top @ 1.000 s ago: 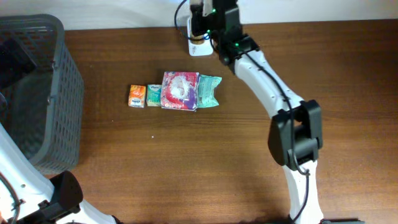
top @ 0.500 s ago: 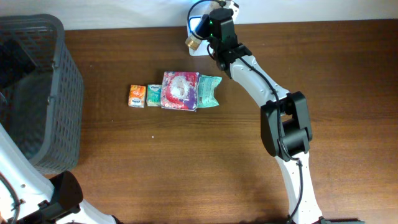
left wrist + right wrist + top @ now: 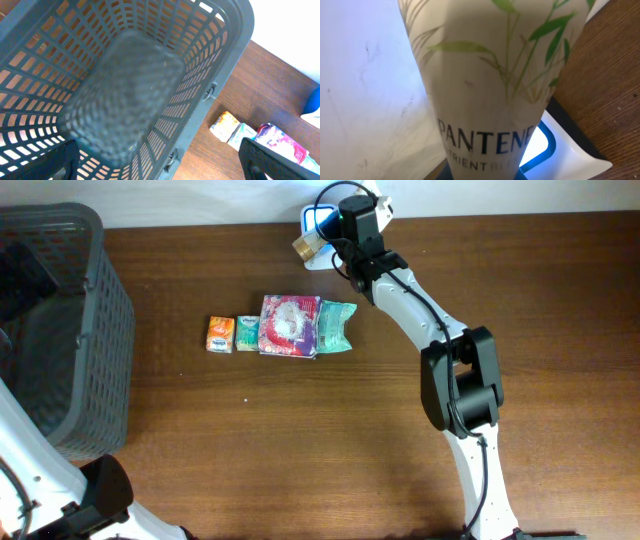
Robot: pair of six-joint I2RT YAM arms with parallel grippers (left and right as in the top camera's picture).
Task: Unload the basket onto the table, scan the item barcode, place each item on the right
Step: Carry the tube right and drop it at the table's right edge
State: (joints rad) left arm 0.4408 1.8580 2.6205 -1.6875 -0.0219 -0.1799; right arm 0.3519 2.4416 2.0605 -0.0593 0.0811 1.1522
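Right claw [image 3: 330, 238] pinches tight a cream, leaf-printed Pantene bottle [image 3: 490, 90], white blue-lit scanner [image 3: 559, 152] just beneath; left claw [image 3: 160, 162] gapes wide.

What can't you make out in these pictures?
Barcode on the cream Pantene bottle: right wrist view shows only its front label.
Print on the small orange packet: too small overhead.
White blue-lit scanner: right wrist, mostly behind the bottle, cut by the edge.
Floor of the grey plastic basket: left wrist, blurred.

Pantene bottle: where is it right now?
Overhead, the bottle is at the table's far edge, in the right gripper, over the lit scanner, behind the packets.
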